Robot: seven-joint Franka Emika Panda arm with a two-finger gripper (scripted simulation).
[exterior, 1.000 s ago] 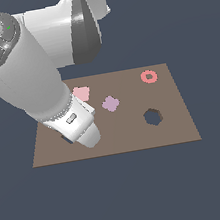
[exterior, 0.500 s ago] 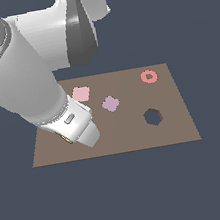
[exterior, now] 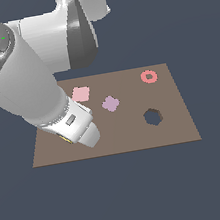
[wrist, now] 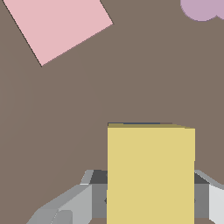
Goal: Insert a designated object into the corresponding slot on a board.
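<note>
In the wrist view the yellow block (wrist: 151,173) sits between my grey fingers (wrist: 76,203), and my gripper (wrist: 151,194) is shut on it, low over the brown board (wrist: 65,131). A thin dark strip of the slot (wrist: 133,124) shows along the block's far edge; the rest of the slot is hidden under the block. In the exterior view my hand (exterior: 76,123) covers the board's (exterior: 137,138) left front part. Only a sliver of the yellow block (exterior: 64,138) shows beneath the hand, and the slot is hidden.
A pink square tile (exterior: 81,93) (wrist: 59,26) and a lilac scalloped piece (exterior: 110,103) (wrist: 202,8) lie just beyond my hand. A dark hexagonal hole (exterior: 153,117) and a red ring (exterior: 149,76) are on the exterior view's right.
The upper arm has shifted a little toward the exterior view's left. The hand with the block has barely moved over the same spot.
</note>
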